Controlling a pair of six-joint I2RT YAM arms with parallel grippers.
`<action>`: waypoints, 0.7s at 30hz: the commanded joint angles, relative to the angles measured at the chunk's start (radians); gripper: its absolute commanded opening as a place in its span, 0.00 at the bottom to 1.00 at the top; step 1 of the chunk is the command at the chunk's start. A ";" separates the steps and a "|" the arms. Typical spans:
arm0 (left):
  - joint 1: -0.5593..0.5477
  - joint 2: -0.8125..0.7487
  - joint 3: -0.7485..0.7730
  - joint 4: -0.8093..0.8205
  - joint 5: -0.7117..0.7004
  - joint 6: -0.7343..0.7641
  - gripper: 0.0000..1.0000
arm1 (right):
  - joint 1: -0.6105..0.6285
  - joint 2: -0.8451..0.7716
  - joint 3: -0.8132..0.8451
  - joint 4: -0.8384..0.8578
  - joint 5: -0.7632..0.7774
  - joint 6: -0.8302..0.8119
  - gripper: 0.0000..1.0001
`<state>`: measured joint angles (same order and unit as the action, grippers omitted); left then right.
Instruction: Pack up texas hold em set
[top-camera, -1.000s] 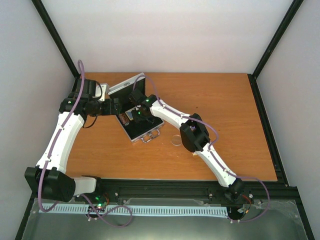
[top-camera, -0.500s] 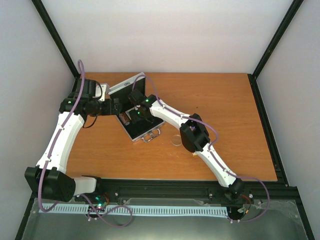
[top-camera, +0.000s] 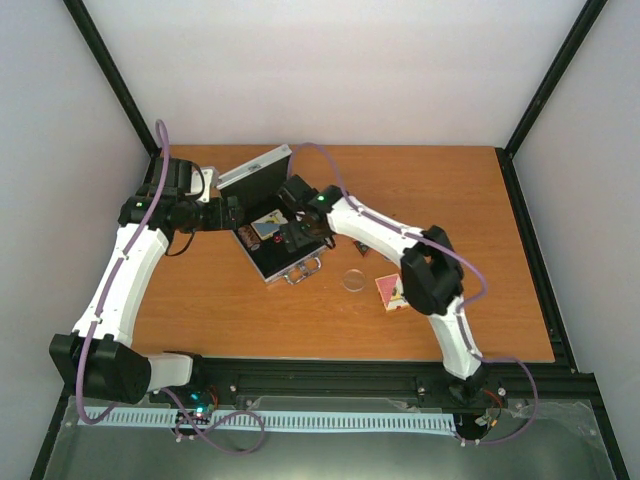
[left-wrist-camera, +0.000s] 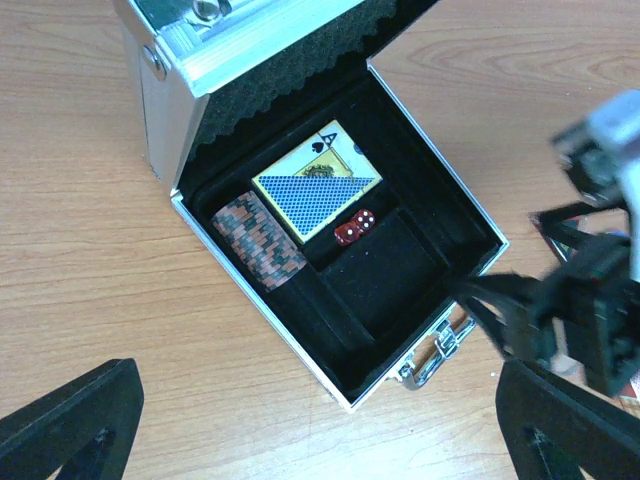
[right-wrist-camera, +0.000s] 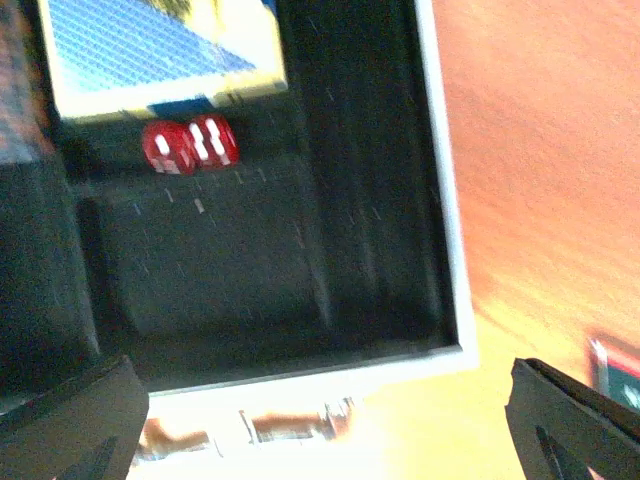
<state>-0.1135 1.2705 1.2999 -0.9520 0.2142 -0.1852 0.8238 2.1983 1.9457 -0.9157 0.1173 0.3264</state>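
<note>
"Aluminium case (left-wrist-camera: 162, 115), where is it?"
"Far left on the table (top-camera: 480, 220), lid up. Inside I see a blue-and-yellow card pack (left-wrist-camera: 315, 192) printed with an A and a spade. Chips (left-wrist-camera: 258, 240) and red dice (left-wrist-camera: 354, 227) sit just beside it. A clear disc (top-camera: 353, 280) and a red pack (top-camera: 391, 292) lie outside, to the right."
"Grippers?"
"Right gripper (top-camera: 291, 239) hangs spread over the case. Left gripper (top-camera: 230, 213), beside the lid, is spread too. Both are empty."

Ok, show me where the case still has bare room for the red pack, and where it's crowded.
Free: the black compartment in the case, bordered by the red dice, the chip stack and the handle-side wall. Crowded: the lid side, where the blue-yellow card pack and chips sit together. On the table, bare wood lies right of the red pack.
</note>
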 joint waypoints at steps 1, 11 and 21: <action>-0.002 -0.018 0.003 -0.005 0.010 0.018 1.00 | -0.006 -0.167 -0.200 0.009 0.088 0.017 1.00; -0.002 0.011 0.026 -0.010 0.024 0.013 1.00 | -0.036 -0.305 -0.441 -0.034 0.135 0.050 1.00; -0.002 0.016 0.025 -0.007 0.029 0.011 1.00 | -0.158 -0.465 -0.699 -0.031 0.044 0.052 1.00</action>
<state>-0.1135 1.2816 1.2991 -0.9512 0.2317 -0.1852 0.6739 1.7966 1.2987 -0.9455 0.2077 0.3859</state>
